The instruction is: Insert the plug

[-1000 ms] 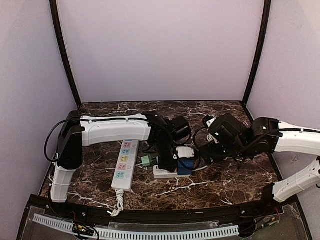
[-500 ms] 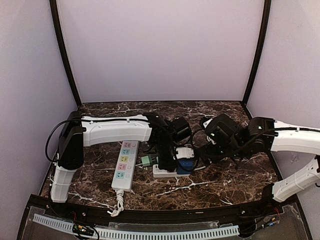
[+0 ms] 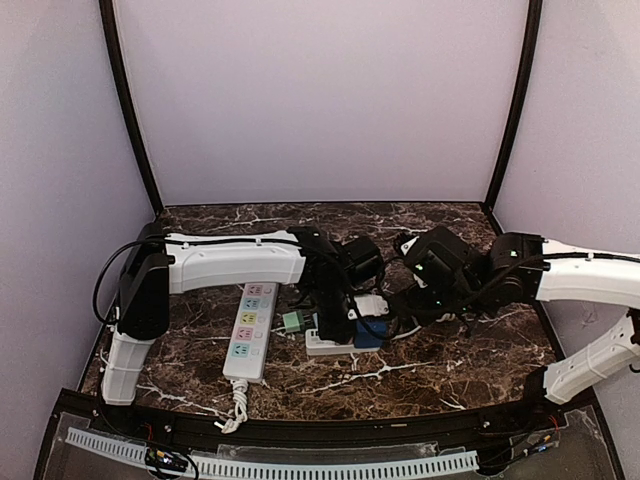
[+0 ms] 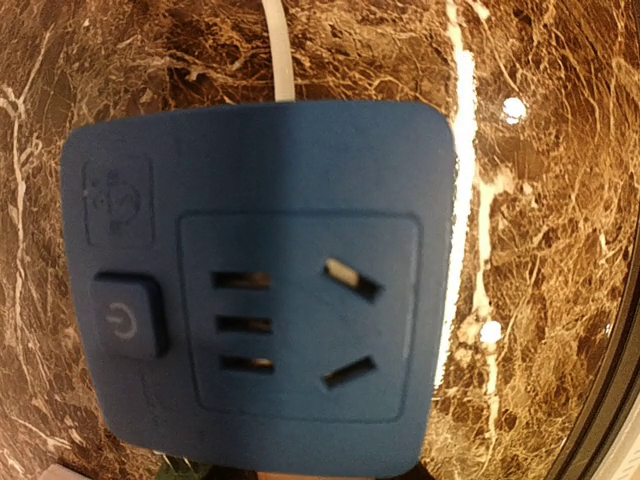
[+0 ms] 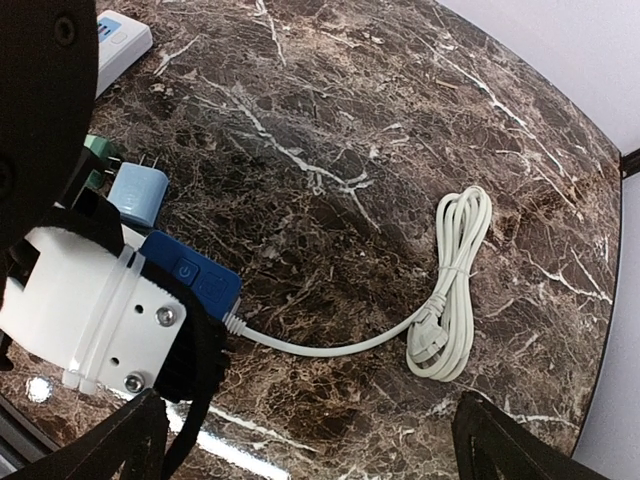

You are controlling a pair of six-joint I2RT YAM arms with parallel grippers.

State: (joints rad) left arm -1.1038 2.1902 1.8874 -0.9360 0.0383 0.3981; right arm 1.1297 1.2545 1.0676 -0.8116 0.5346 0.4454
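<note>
Blue socket [image 4: 260,290] under left hand [image 3: 340,332], right hand [image 5: 320,455] spread wide, cord [image 5: 452,290] coiled

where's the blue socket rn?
Mid-table in the top view: the blue socket sits right beside the left gripper, with the green adapter on the gripper's other side. It fills the left wrist view.

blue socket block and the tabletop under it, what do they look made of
The blue socket block looks like matte moulded plastic: even colour, rounded corners, soft sheen without glare. The tabletop looks like polished brown marble or a marble-print laminate: pale veins and bright lamp reflections show; which of the two cannot be told.
</note>
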